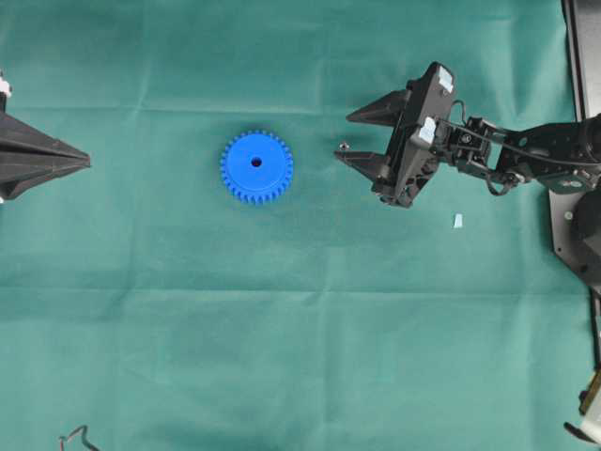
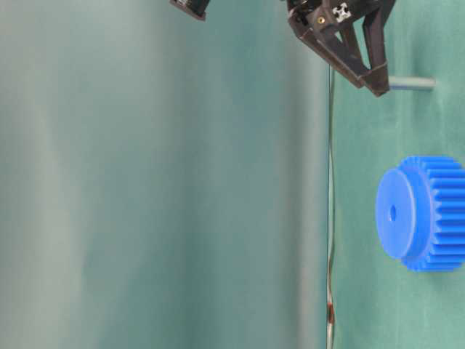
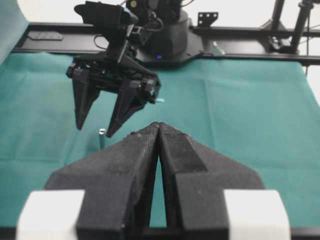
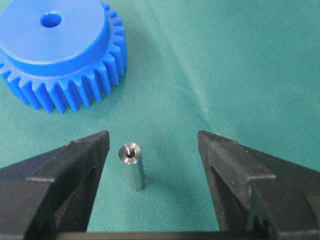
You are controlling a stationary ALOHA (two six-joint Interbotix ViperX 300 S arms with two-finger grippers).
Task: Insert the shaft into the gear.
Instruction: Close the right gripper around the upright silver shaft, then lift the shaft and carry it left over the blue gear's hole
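Shaft [image 4: 132, 166] upright between spread right fingers [image 4: 80, 165], gaps both sides; gear [image 4: 60, 52] apart.

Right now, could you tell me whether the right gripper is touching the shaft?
Apart. In the right wrist view the shaft stands upright between the open fingers of the right gripper, with green cloth visible on both sides of it.
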